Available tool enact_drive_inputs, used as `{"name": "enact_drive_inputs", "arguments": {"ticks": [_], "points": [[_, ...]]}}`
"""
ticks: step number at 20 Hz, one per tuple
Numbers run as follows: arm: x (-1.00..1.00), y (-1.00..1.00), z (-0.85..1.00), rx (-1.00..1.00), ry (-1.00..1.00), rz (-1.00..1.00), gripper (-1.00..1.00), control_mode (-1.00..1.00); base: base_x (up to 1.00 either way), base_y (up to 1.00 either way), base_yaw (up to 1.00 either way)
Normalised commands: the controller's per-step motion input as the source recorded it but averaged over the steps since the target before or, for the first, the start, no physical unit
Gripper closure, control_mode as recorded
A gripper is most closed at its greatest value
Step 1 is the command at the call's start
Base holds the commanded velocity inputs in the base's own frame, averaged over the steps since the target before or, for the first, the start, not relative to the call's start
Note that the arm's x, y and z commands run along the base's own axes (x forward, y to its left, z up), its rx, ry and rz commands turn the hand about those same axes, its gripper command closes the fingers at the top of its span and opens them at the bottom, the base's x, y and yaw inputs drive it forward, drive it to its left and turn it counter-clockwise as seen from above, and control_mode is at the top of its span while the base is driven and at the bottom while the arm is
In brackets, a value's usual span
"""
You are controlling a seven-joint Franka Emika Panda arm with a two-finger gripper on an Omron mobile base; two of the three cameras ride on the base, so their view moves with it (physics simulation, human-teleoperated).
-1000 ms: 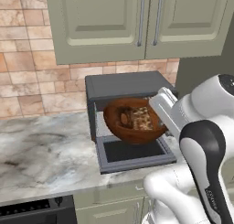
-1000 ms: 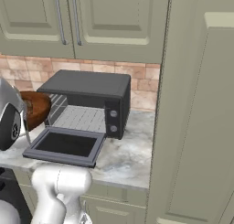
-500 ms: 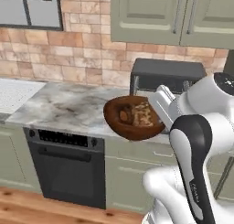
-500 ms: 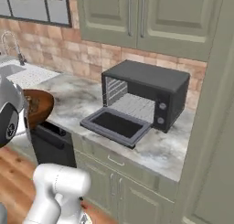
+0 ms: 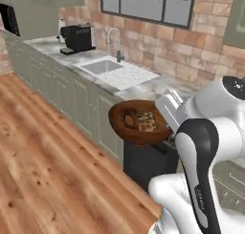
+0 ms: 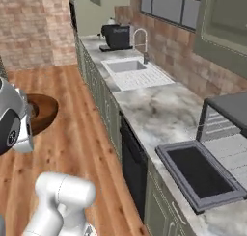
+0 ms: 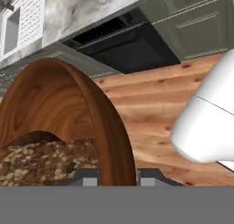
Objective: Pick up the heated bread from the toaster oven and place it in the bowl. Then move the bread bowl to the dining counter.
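We see a warm wooden plank floor (image 5: 52, 156), sage-green base cabinets (image 6: 96, 85) under a grey-white marble counter (image 6: 159, 110), a pale sink (image 5: 103, 67), a brick wall (image 5: 186, 42) and a dark-framed window (image 5: 148, 6).

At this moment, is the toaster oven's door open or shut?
Open. In the right base view the toaster oven has its glass door dropped flat over the counter edge, with the wire rack inside exposed.
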Motion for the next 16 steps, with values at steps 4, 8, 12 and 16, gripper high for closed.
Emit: {"name": "enact_drive_inputs", "arguments": {"ticks": [4,8,12,16], "points": [[0.00,0.00,0.00,0.00,0.00,0.00,1.00,1.00,0.00,0.00,1.00],[0.00,0.00,0.00,0.00,0.00,0.00,1.00,1.00,0.22,0.15,0.86],[0.00,0.00,0.00,0.00,0.00,0.00,1.00,1.00,0.97,0.31,0.48],[0.00,0.00,0.00,0.00,0.00,0.00,1.00,1.00,0.64,0.23,0.63]]}}
